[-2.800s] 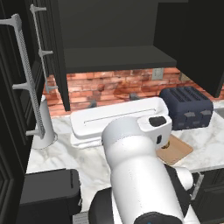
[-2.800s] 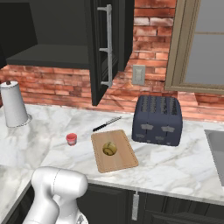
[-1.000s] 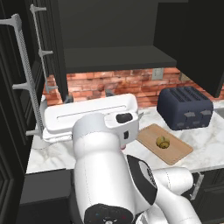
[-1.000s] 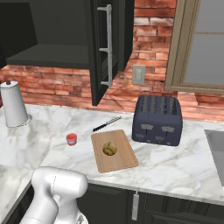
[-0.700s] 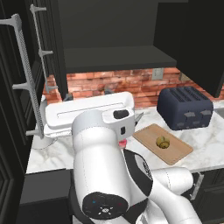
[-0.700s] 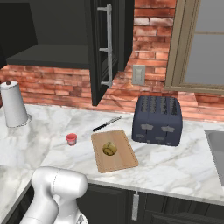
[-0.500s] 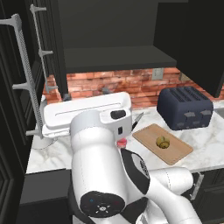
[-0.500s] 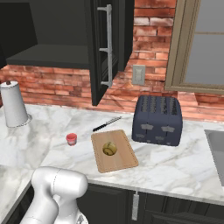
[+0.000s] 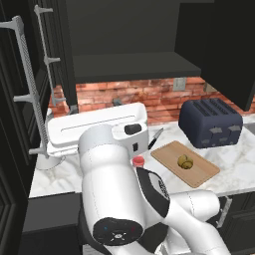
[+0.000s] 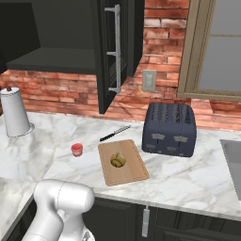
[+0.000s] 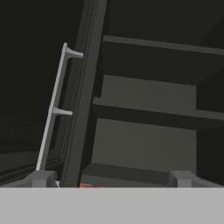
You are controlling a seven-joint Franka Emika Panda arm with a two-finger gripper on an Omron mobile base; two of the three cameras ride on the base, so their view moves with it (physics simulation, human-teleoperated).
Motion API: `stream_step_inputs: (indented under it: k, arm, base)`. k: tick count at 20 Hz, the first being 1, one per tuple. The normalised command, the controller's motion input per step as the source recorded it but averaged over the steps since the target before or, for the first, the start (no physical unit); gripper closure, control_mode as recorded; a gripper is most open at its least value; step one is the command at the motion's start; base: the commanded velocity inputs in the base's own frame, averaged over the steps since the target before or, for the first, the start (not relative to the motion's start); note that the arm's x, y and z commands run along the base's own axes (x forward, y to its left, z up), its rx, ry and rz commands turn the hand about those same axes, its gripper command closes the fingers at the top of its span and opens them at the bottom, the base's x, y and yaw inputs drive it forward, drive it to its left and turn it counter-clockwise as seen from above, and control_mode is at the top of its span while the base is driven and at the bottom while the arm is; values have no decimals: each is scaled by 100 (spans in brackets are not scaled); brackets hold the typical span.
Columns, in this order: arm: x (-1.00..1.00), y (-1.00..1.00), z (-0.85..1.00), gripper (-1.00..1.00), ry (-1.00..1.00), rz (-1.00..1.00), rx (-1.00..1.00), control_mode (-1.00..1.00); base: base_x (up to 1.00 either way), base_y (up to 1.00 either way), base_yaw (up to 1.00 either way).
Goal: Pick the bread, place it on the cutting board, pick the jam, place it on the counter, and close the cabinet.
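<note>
Marble counter (image 10: 197, 181) carries bread (image 10: 117, 160) on cutting board (image 10: 136, 175); fingers (image 11: 43, 178) spread, empty.

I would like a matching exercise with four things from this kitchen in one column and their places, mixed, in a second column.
Things:
1. bread
2. jam
3. knife
4. toaster

Places:
A. on the counter, left of the board
B. right of the board
C. on the cutting board
D. behind the board, toward the brick wall

Pairs: 1-C, 2-A, 3-D, 4-B
</note>
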Motion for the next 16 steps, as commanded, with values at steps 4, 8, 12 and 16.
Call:
stream_step_inputs:
  k: [4, 8, 12, 16]
  arm:
    - [11, 9, -3, -100, -2, 1, 0, -100]
    - [25, 2, -1, -100, 0, 0, 0, -100]
    - [38, 0, -1, -100, 0, 0, 0, -100]
    - [37, 1, -1, -100, 0, 0, 0, -100]
  base:
    - [0, 0, 0]
    - [0, 0, 0]
    - [0, 0, 0]
    - [0, 0, 0]
